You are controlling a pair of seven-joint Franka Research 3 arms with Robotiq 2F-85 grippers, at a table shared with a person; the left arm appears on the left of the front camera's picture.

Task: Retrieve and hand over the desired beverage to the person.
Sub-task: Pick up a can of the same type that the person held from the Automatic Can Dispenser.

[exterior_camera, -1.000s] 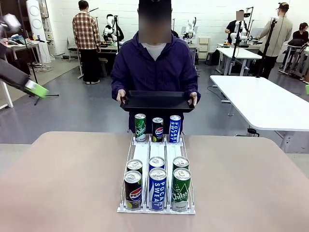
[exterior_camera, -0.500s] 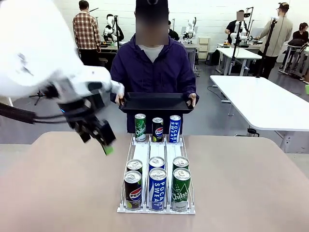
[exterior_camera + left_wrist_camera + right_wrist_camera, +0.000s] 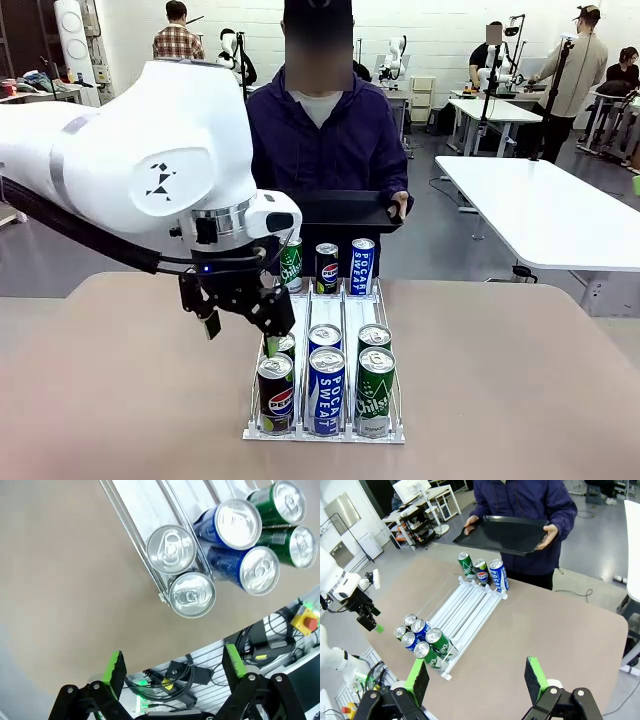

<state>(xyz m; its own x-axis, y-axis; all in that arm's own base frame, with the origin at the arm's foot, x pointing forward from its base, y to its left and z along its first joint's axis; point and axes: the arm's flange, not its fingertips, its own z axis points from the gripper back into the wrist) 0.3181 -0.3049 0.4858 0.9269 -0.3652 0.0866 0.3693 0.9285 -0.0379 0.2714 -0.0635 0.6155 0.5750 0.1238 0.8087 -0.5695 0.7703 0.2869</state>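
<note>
Left pincer (image 3: 243,330), fingers apart, hangs just at 9 o'clock of the near Pepsi can (image 3: 275,392) in the rack (image 3: 345,308). All cans stand upright, tops up, long axis vertical. That rack runs 6 to 12 o'clock across the surface (image 3: 500,380) toward the person (image 3: 320,140) holding a tray (image 3: 345,210). Right pincer (image 3: 476,679) gapes too.

— What sort of place is this?
— A robotics lab. White robot arm (image 3: 150,170) at nine o'clock, white worktables (image 3: 545,210) at two, people (image 3: 585,50) at benches (image 3: 510,108) around twelve.
— Anything underneath?
— An emergency-stop box (image 3: 306,622) and loose cables (image 3: 175,676).
</note>
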